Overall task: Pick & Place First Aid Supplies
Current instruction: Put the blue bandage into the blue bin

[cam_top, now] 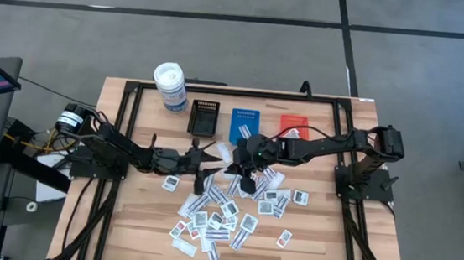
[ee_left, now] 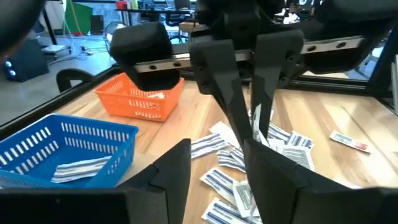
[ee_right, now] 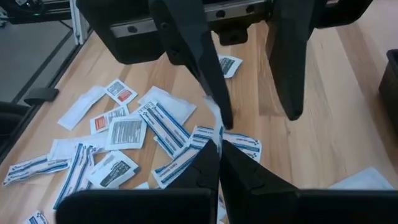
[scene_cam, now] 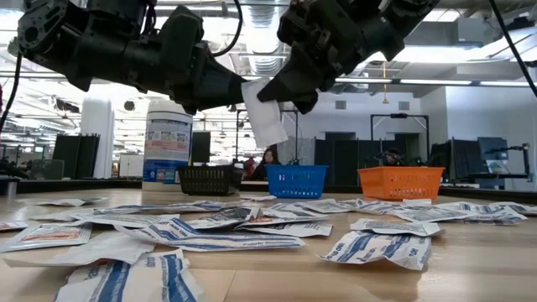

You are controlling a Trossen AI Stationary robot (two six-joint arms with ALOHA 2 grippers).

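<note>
Right gripper [scene_cam: 267, 99], raised above the table's middle, has its fingers pressed together on the top edge of a white packet [scene_cam: 267, 124], which hangs tilted in the air between the two arms. Left gripper [cam_top: 209, 162], facing it from the other side at the same height, stands with its fingers spread apart, both to one side of that packet; whether either finger touches it cannot be told. The held packet is small, flat, rectangular and plain white on the side that shows, its print not readable. Loose packets [cam_top: 223, 215] lie scattered and overlapping on the wooden table [cam_top: 136, 214], white with blue stripes, red marks or dark text. Behind them stand a black tray [cam_top: 204, 117], a blue tray [cam_top: 244, 124] with at least one packet inside, and an orange tray [cam_top: 294, 123], partly covered by the right arm.
</note>
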